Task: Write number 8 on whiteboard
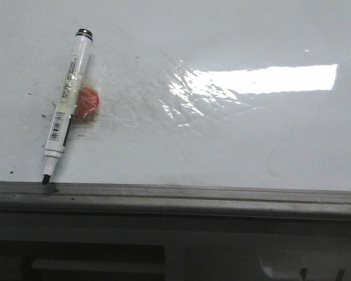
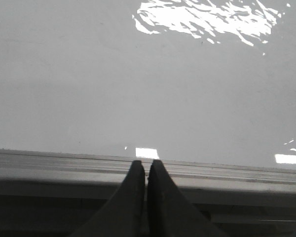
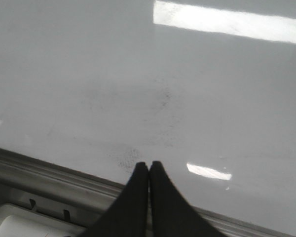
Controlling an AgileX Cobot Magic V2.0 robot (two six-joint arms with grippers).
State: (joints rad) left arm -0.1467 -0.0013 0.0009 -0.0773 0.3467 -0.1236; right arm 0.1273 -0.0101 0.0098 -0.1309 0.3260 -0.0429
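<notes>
marker [image 1: 67, 108] lies uncapped on whiteboard [image 1: 222, 140], tip at the rail [image 1: 193, 196], red blob [image 1: 88, 100] beside it. no 8 drawn. left gripper [image 2: 146, 170] & right gripper [image 3: 148, 170] both pressed together, empty.

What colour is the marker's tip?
Black; the marker has a white barrel, seen best in the front view.

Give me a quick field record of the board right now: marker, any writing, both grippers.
whiteboard: glossy, faint smears and black specks, no 8 drawn on it
marker: uncapped, lying on the board at the left, tip toward the edge rail
red object: beside the marker barrel, taped down it seems
left gripper: shut, empty, over the rail
right gripper: shut, empty, at the board's near edge
</notes>
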